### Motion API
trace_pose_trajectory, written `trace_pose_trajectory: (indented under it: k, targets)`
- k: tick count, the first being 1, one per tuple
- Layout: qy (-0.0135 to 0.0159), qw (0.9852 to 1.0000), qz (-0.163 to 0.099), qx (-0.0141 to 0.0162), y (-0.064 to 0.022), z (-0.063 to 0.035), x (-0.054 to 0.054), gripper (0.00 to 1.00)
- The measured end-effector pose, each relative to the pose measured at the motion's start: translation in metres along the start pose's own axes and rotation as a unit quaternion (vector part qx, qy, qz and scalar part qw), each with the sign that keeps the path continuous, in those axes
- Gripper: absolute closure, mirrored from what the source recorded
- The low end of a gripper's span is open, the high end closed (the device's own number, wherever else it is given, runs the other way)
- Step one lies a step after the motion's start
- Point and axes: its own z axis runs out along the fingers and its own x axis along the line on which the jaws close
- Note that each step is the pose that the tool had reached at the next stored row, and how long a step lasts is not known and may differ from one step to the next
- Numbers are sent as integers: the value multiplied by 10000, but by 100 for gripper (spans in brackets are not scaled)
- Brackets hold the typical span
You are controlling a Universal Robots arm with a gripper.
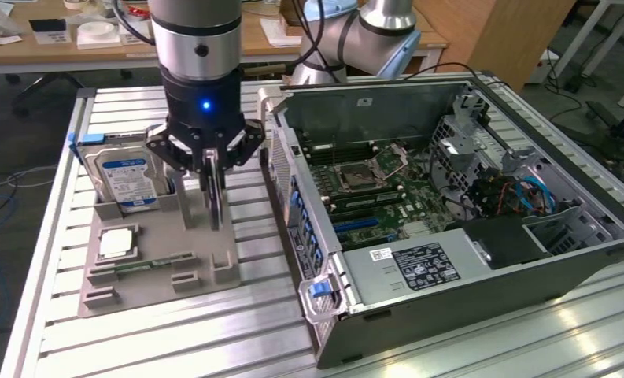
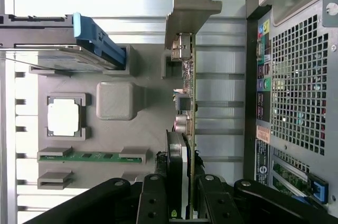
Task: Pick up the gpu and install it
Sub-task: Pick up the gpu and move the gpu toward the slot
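The gpu point(image 1: 216, 206) hangs on edge above the grey holder point(image 1: 149, 272), its silver bracket point(image 2: 186, 7) at the end farthest from the wrist camera. The pincer point(image 1: 213, 169) comes down on it from above and is clamped on the card, one finger against each flat face, near the end away from the bracket. Judging by that off-centre hold, the card could pivot in the grip, so the pick calls for a firm squeeze and a straight vertical lift, with no twist while the card hangs from the pincer. The hard drive point(image 1: 128, 179) stands upright in the same holder, just beside the pincer on the exterior view's left, so sideways drift that way risks a knock. The open computer case point(image 1: 563, 260) lies on the worktop point(image 1: 133, 346) on the exterior view's right, its perforated wall close to the card, leaving little room there either.
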Motion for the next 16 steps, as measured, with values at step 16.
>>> trace_pose_trajectory:
  k: [16]
  targets:
    - [0, 10000, 0, -3, 7, -137, 4, 72]
